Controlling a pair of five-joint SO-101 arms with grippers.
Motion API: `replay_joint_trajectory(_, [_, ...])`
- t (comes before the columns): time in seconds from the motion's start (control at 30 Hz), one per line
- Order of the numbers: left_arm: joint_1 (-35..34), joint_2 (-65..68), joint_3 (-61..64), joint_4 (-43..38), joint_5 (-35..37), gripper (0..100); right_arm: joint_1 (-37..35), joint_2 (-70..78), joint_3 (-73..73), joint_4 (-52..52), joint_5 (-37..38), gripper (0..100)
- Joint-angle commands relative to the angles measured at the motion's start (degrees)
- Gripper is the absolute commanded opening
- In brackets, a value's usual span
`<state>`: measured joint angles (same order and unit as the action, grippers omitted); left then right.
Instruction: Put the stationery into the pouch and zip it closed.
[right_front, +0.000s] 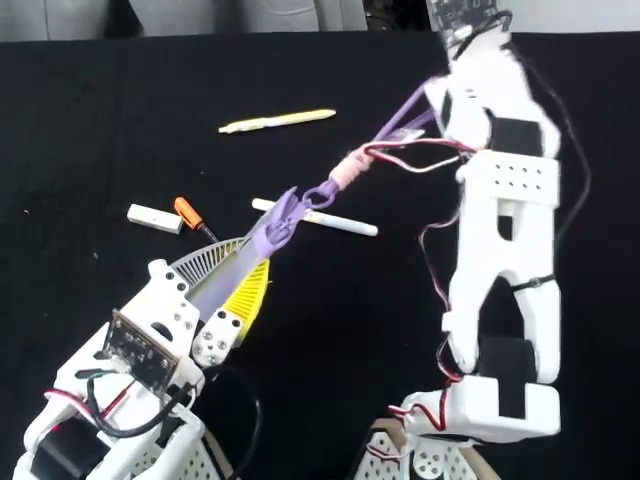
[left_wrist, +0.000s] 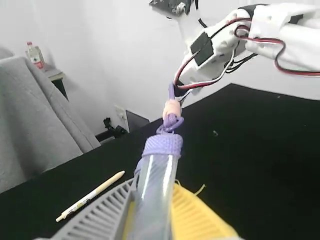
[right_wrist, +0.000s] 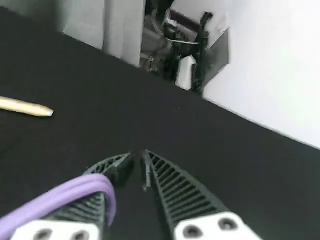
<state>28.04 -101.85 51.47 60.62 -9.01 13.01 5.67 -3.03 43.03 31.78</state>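
My left gripper (right_front: 236, 277) is shut on one end of the purple pouch (right_front: 262, 240), which is clamped between its grey finger (left_wrist: 100, 216) and yellow finger (left_wrist: 197, 220). The pouch (left_wrist: 157, 170) is lifted and stretched taut toward the right arm. A purple cord (right_front: 385, 130) with a pink bead (left_wrist: 172, 106) runs from the pouch's zipper end. This cord is looped around the left finger of my right gripper (right_wrist: 139, 161). On the black table lie a yellow pen (right_front: 278, 120), a white pen (right_front: 345, 224), a white eraser (right_front: 154, 217) and an orange-handled tool (right_front: 190, 214).
The right arm's white body (right_front: 500, 250) stands over the table's right half. The yellow pen (left_wrist: 90, 196) lies beyond the pouch; its tip (right_wrist: 25, 106) shows in the right wrist view. A grey chair (left_wrist: 30, 120) and a white wall stand past the table's far edge.
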Motion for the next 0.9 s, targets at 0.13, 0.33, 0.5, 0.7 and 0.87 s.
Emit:
replay_joint_trajectory(0.13, [-1.54, -2.9, -44.0, -0.18, 4.4, 3, 0.44, 3.74, 10.95, -13.1, 0.26, 1.1])
replay_joint_trajectory(0.33, [-1.63, -2.73, -49.8, -1.14, 4.57, 3, -0.97, 3.74, 16.84, -18.73, -7.47, 1.1])
replay_joint_trajectory(0.5, [-1.63, -2.73, -50.33, -3.16, 4.66, 3, -3.08, 3.74, 19.74, -19.43, -11.25, 1.1])
replay_joint_trajectory(0.7, [-1.19, -2.81, -49.8, -1.58, 4.66, 3, -3.08, 3.3, 20.53, -19.08, -11.34, 1.1])
replay_joint_trajectory(0.87, [-1.27, -2.73, -43.56, -1.05, 4.22, 3, -2.64, -0.13, 20.35, -18.55, -11.34, 1.1])
